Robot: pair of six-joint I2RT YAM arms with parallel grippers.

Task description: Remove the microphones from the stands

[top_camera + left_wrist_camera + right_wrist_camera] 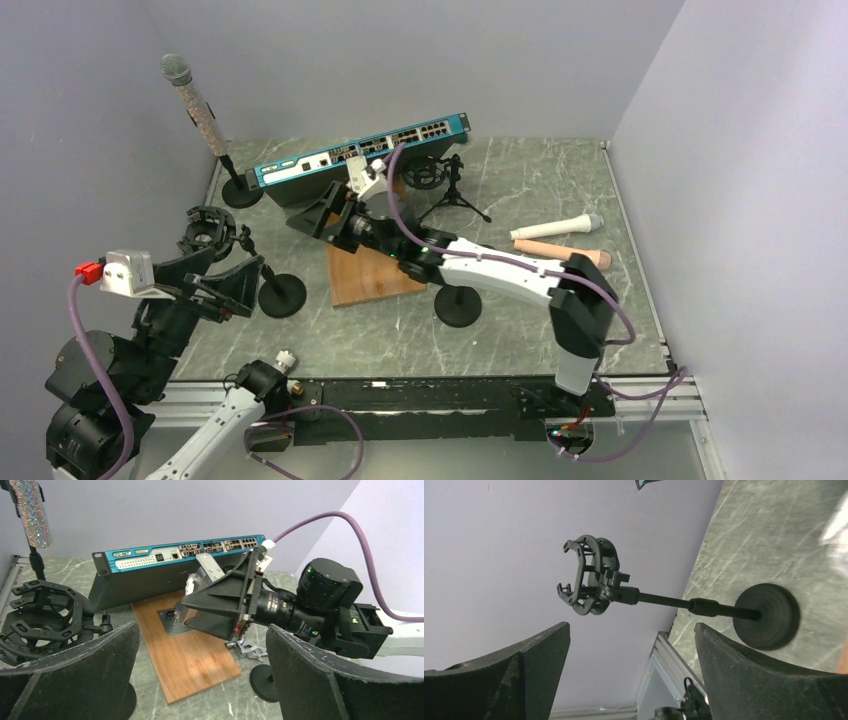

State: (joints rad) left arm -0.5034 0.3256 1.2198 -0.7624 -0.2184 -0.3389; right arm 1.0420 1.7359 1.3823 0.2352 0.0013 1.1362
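The microphone (195,100), glitter-covered with a grey mesh head, stands tilted in its black stand (241,192) at the back left corner. In the left wrist view the microphone (31,512) is at the top left, far from my fingers. My left gripper (225,280) (200,675) is open and empty at the near left, beside an empty shock-mount stand (207,232) (42,615). My right gripper (318,218) (631,675) is open and empty above the wooden board (370,275), pointing left. It sees that same shock-mount stand (589,577).
A blue network switch (360,150) leans at the back. A small tripod mount (440,180) stands to the right of the board, and a black round base (458,305) sits near its front. A white microphone (557,228) and a peach one (565,252) lie at the right.
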